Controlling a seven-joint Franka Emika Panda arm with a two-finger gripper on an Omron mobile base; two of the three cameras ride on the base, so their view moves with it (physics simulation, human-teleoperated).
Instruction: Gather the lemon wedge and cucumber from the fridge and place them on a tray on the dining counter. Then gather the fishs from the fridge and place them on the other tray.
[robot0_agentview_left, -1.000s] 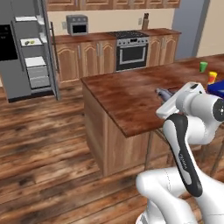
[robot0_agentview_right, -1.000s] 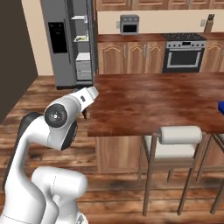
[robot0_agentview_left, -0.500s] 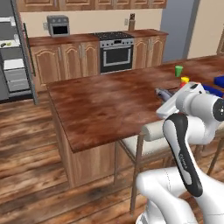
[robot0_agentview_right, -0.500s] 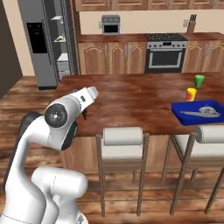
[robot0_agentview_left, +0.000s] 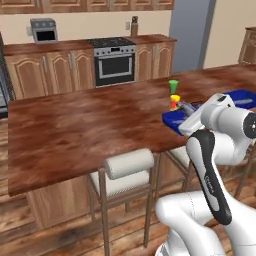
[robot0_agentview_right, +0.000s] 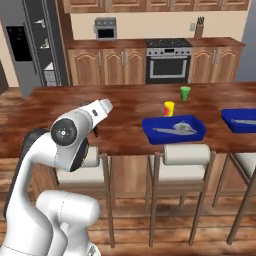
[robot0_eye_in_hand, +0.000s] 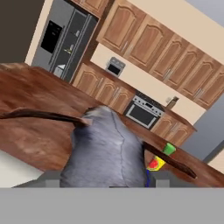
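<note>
A grey fish (robot0_eye_in_hand: 105, 148) fills the hand view, and my gripper (robot0_eye_in_hand: 106, 180) is shut on it above the dining counter (robot0_agentview_left: 75, 130). In the left base view the gripper (robot0_agentview_left: 188, 108) hovers at the near edge of a blue tray (robot0_agentview_left: 170, 120). This tray (robot0_agentview_right: 172, 131) holds silver metal utensils (robot0_agentview_right: 175, 127). A second blue tray (robot0_agentview_right: 240, 120) lies further right with something pale and long in it. The fridge (robot0_agentview_right: 37, 45) stands open at the far left. The lemon wedge and cucumber I cannot make out.
A yellow cup (robot0_agentview_right: 169, 108) and a green cup (robot0_agentview_right: 185, 93) stand behind the first tray. Padded stools (robot0_agentview_right: 187, 155) line the counter's near side. The oven (robot0_agentview_right: 167, 62) and wooden cabinets run along the back wall.
The whole scene has slid left as the base drives right along the counter. The fridge has dropped back and both trays have come into view. The gripper still holds the fish.
</note>
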